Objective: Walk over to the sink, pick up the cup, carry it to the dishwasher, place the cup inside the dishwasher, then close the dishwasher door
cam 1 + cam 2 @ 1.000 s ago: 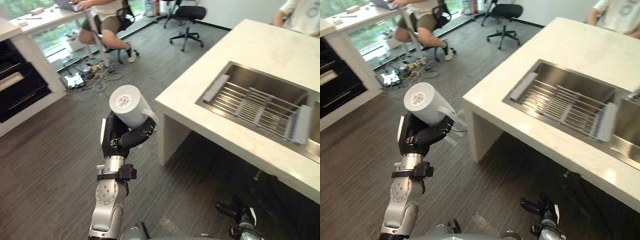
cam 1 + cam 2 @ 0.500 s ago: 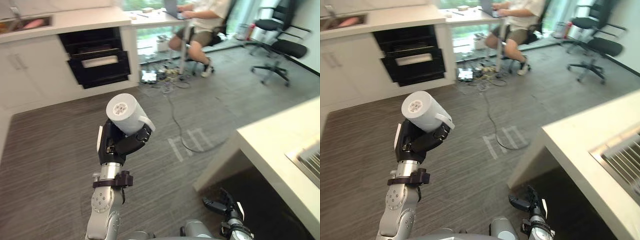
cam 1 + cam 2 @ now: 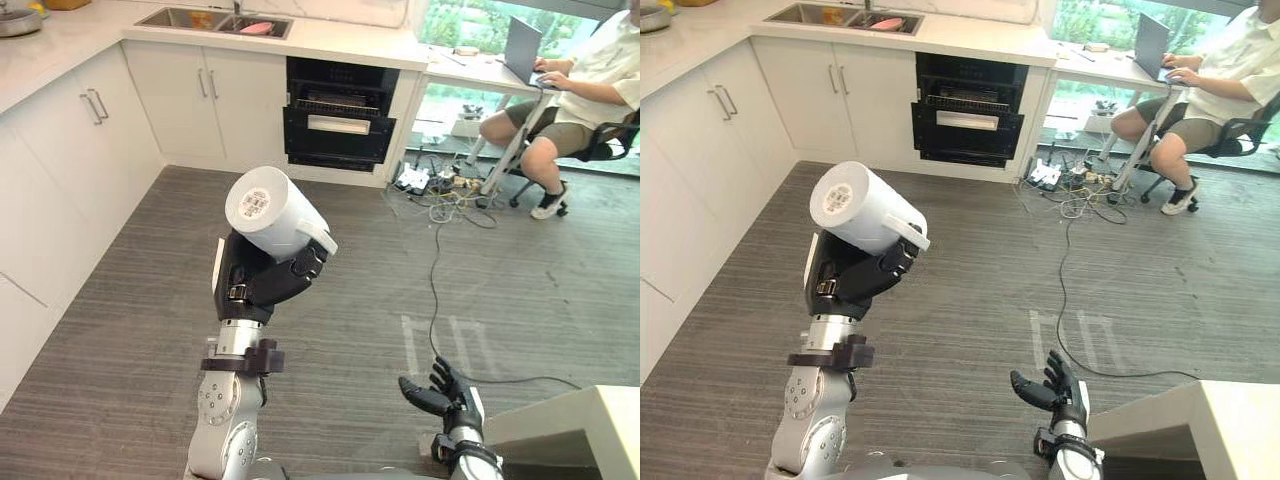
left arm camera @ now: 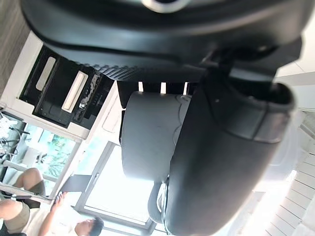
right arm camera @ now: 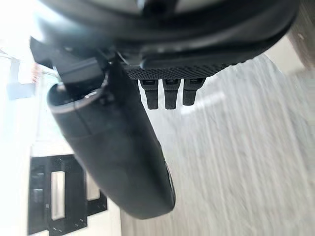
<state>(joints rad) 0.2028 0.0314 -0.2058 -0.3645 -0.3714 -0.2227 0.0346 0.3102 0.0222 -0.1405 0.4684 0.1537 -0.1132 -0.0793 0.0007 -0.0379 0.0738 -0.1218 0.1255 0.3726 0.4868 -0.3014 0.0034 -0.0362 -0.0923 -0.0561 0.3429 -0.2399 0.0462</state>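
Centrally: L hand (image 3: 262, 282) raised, fingers curled round white cup (image 3: 270, 212), which sits tilted above the palm, base uppermost. R hand (image 3: 440, 392) low, well apart, fingers loose & spread. Black under-counter appliance (image 3: 335, 125) far beyond cup.

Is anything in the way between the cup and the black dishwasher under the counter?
Nothing visible. The left robot hand holds the cup up, and the floor from there to the dishwasher lies bare. The cables and the seated person are off to the right of that path.
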